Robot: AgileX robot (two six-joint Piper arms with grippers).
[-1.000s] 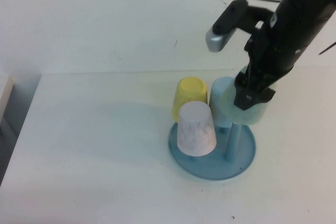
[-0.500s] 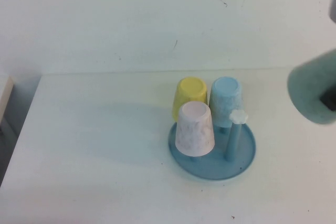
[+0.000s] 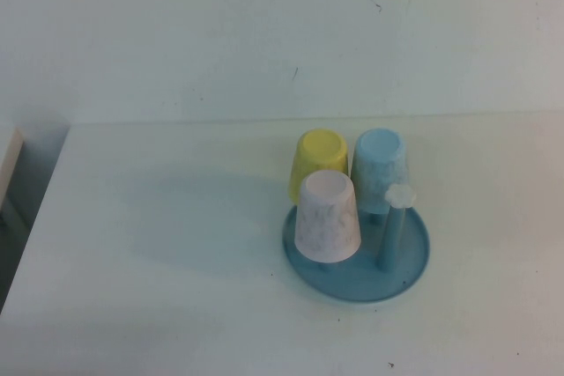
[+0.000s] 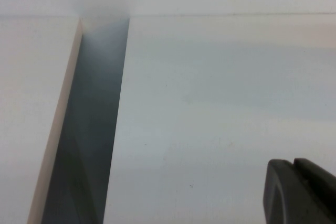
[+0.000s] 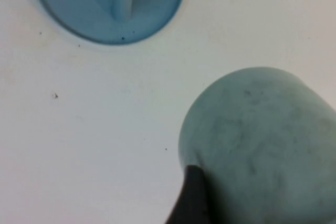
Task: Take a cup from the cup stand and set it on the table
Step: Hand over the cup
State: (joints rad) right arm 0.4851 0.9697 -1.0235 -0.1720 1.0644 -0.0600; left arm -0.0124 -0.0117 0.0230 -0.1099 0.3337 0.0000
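The pale mint-green cup (image 5: 262, 140) shows only in the right wrist view, held above the white table (image 5: 94, 129). My right gripper (image 5: 252, 203) holds it with its jaws wide open; one dark finger (image 5: 191, 198) presses its side. The blue cup stand (image 3: 414, 257) sits right of the table's centre, with one bare peg (image 3: 390, 233) under a white cap. Its base also shows in the right wrist view (image 5: 152, 14), apart from the cup. Neither arm shows in the high view. My left gripper (image 4: 302, 192) is shut and empty over bare table near its left edge.
A yellow cup (image 3: 317, 163), a light blue cup (image 3: 381, 165) and a pale pinkish-white cup (image 3: 328, 216) sit upside down on the stand. A dark gap (image 4: 89, 129) separates the table's left edge from a neighbouring white surface (image 4: 31, 103). A white wall stands behind.
My right gripper lifted the mint-green cup off the front right peg and carried it right, out of the high view. The peg now stands bare.
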